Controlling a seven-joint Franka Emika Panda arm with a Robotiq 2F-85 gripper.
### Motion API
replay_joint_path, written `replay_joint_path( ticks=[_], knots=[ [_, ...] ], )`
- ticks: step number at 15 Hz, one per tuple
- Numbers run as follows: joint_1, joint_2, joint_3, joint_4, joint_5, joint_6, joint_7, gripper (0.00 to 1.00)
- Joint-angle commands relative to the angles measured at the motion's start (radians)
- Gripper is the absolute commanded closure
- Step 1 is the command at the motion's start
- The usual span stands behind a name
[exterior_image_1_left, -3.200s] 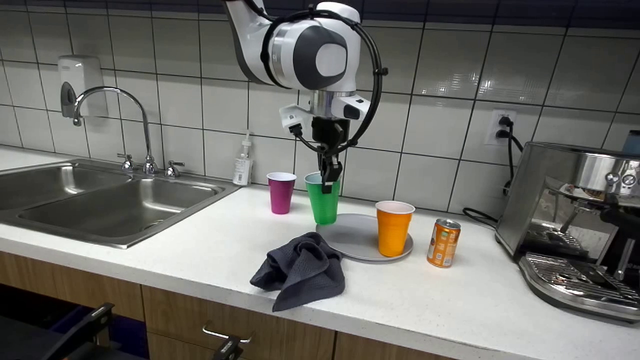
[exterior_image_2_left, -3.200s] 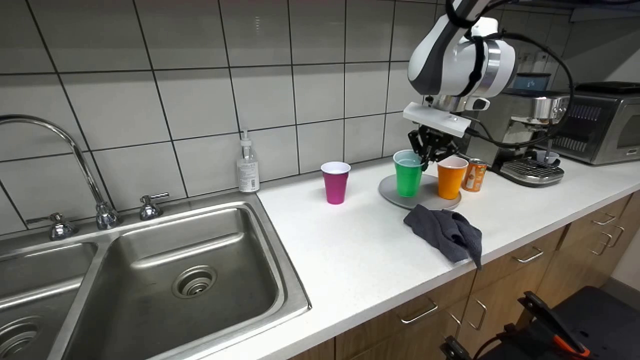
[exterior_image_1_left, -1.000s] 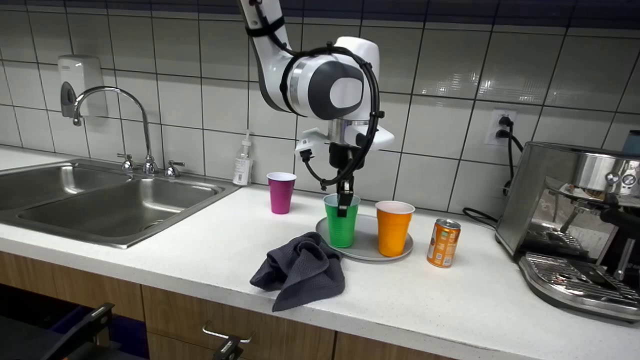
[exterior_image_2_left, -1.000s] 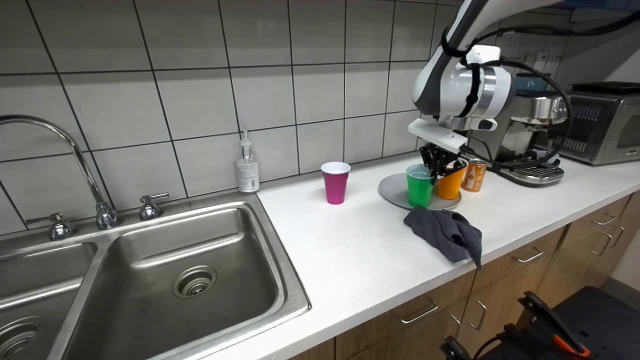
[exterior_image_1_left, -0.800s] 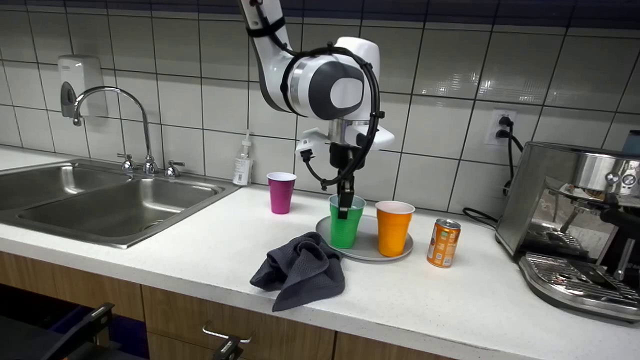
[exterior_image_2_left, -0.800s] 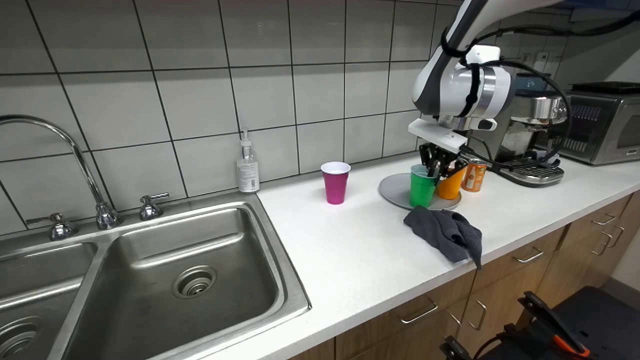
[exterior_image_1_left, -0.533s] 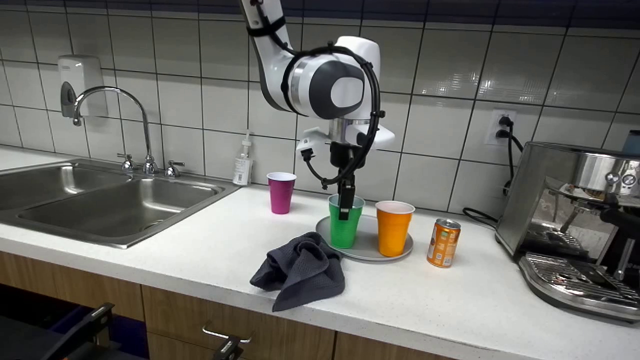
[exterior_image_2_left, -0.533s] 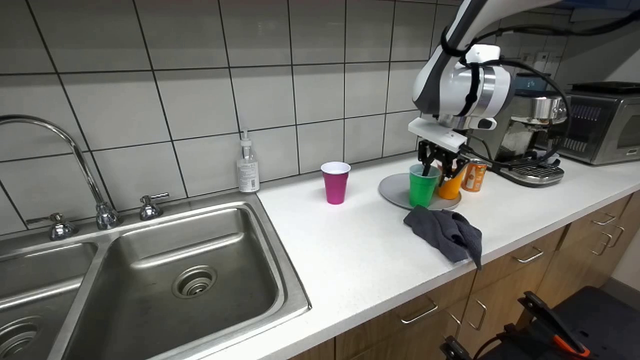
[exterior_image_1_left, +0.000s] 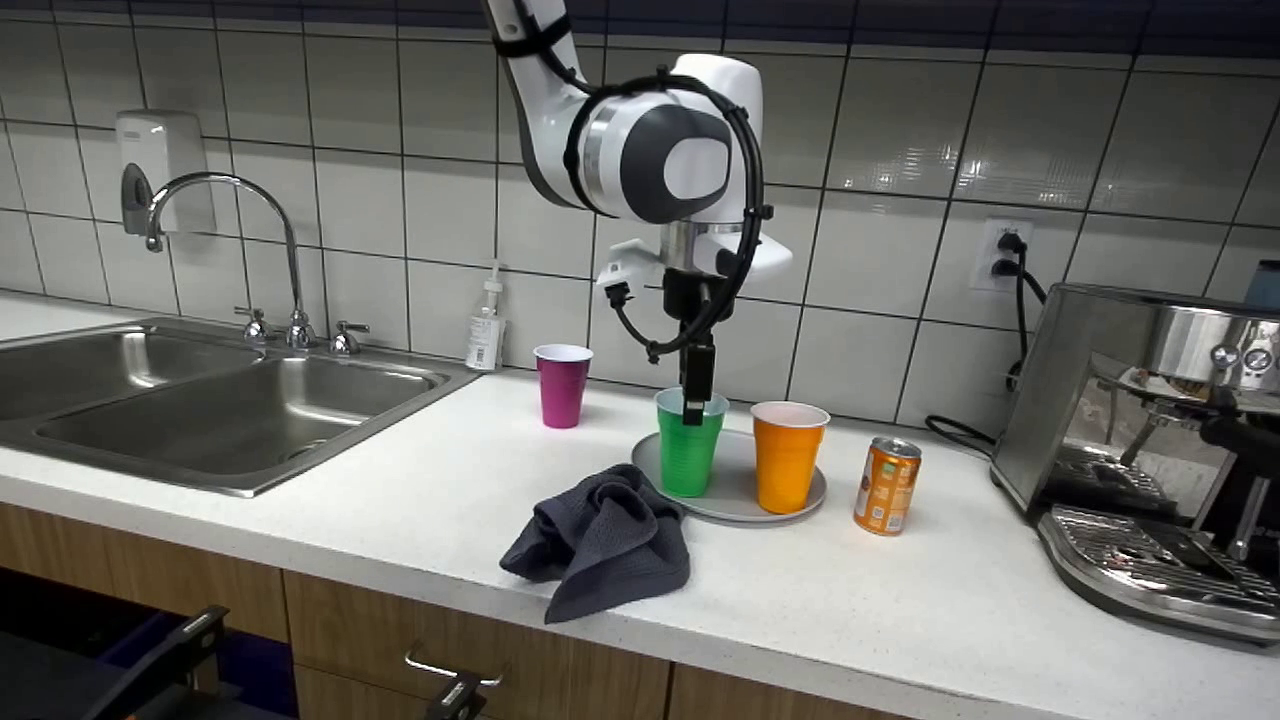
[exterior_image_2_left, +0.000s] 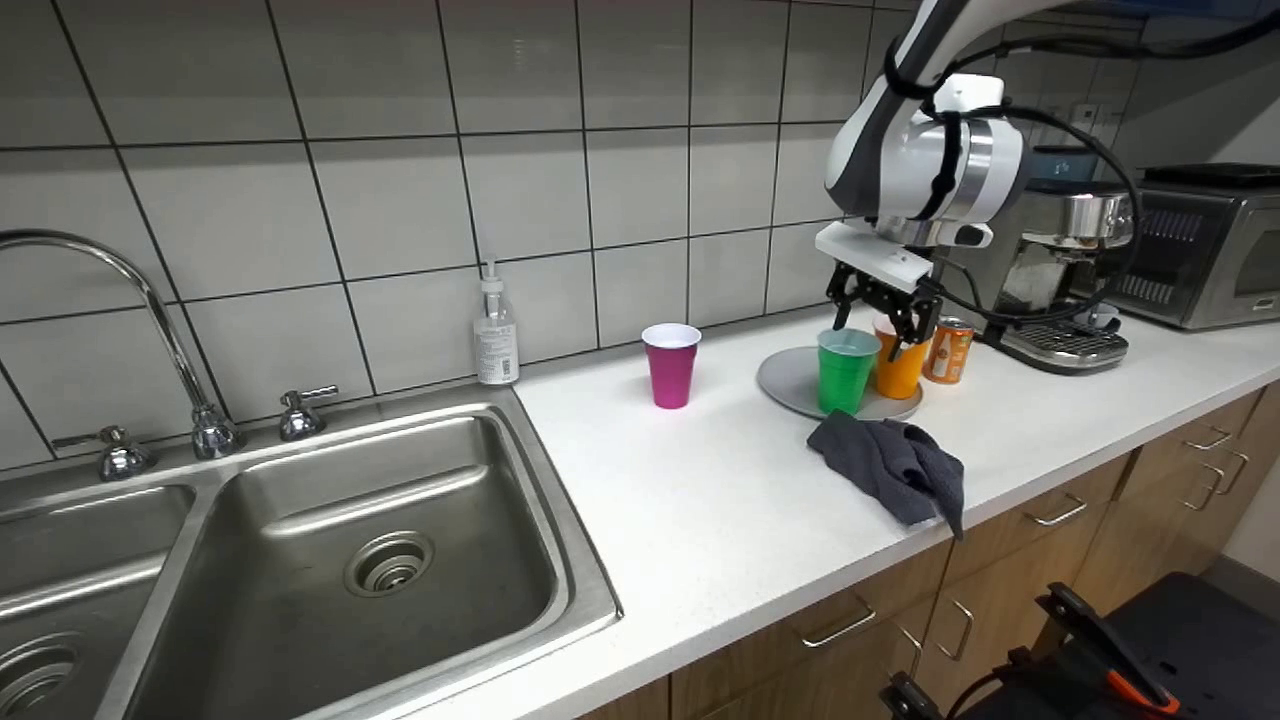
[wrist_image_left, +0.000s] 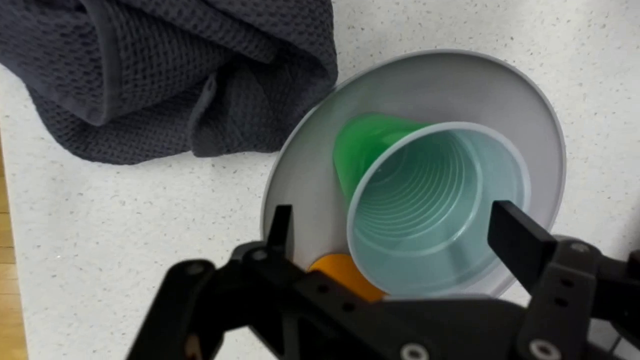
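Observation:
My gripper (wrist_image_left: 391, 206) stands open with nothing held, just above the green cup (exterior_image_1_left: 690, 460). In the wrist view its fingers are spread wide: the right pad (wrist_image_left: 520, 240) overlaps the cup's rim from above, the left one lies over the plate. The green cup (wrist_image_left: 370, 145) stands upright on a round grey plate (exterior_image_1_left: 735, 455), its pale inside visible. Beside it on the same plate is an orange cup (exterior_image_2_left: 900, 372), mostly hidden behind the gripper's linkage in the wrist view.
A dark grey towel (exterior_image_1_left: 610, 545) lies crumpled at the plate's near edge. An orange can (exterior_image_1_left: 887, 487) stands to the plate's right, a magenta cup (exterior_image_2_left: 671, 368) to its left. Further out are the sink (exterior_image_2_left: 400, 480), a soap bottle (exterior_image_2_left: 496, 335) and a coffee machine (exterior_image_1_left: 1150, 440).
The green cup, earlier gripped at its rim, has come forward onto the plate's left part. The fingers have since spread apart and let it go, and the arm has risen slightly.

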Motion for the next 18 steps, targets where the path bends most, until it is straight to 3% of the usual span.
replay_joint_path(
  ticks=[1, 18],
  knots=[
    [-0.006, -0.052, 0.014, -0.017, 0.013, -0.007, -0.008, 0.00],
    [0.080, -0.116, 0.108, -0.013, -0.047, -0.043, -0.089, 0.00]
  ],
)
